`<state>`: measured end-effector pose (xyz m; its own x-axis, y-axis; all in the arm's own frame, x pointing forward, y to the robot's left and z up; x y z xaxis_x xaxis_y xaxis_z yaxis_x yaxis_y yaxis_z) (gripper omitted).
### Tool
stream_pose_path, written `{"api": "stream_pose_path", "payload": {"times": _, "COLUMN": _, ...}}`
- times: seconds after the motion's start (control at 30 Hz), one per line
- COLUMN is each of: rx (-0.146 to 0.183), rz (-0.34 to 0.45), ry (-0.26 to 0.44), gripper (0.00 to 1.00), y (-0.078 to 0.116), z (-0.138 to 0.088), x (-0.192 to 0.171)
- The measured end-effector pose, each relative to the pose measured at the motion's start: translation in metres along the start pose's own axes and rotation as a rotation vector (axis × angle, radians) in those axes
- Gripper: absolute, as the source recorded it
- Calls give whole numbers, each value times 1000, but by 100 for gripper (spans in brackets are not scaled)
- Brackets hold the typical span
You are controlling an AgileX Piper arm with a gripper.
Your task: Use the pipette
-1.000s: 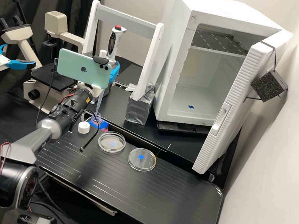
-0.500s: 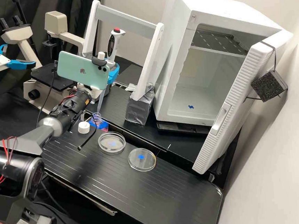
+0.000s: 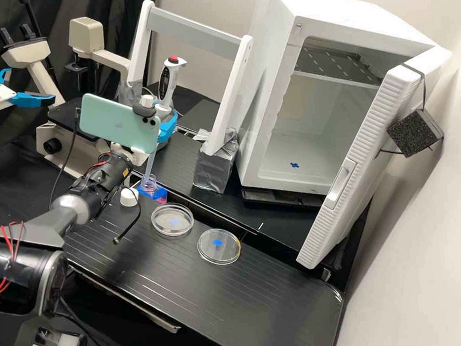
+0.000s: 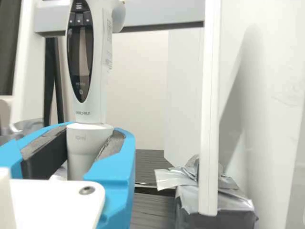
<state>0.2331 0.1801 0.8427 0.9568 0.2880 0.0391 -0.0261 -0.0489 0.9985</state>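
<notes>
In the high view the gripper (image 3: 165,129) is shut around the lower body of a white, red-topped pipette (image 3: 167,87), which leans slightly. Its long clear tip (image 3: 151,161) slants down to the neck of an uncapped bottle (image 3: 159,193) with a blue and pink lower part; how deep the tip sits inside cannot be told. The wrist view has the gripper (image 4: 89,147) with dark pads on both sides of the grey-white collar of the pipette (image 4: 97,62), its dark display facing the camera.
A white cap (image 3: 129,197) stands beside the bottle. Two clear dishes (image 3: 172,219) (image 3: 219,246) lie on the bench. Behind are a white frame (image 3: 229,95) with a taped foot, a microscope (image 3: 70,125) and an open white cabinet (image 3: 314,149).
The gripper has come down and slightly left in the high view, with the pipette held in it. The tip has dropped from above the bottle to its neck.
</notes>
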Motion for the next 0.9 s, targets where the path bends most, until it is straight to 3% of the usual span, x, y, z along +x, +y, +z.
{"api": "stream_pose_path", "payload": {"times": 0.3, "rx": -46, "rz": 196, "ry": 42, "gripper": 0, "y": -10, "z": -6, "x": -12}}
{"api": "stream_pose_path", "payload": {"times": 0.57, "rx": -63, "rz": 180, "ry": -6, "gripper": 0, "y": -23, "z": 5, "x": -5}}
{"api": "stream_pose_path", "payload": {"times": 0.9, "rx": -64, "rz": 158, "ry": -33, "gripper": 0, "y": -25, "z": 11, "x": -2}}
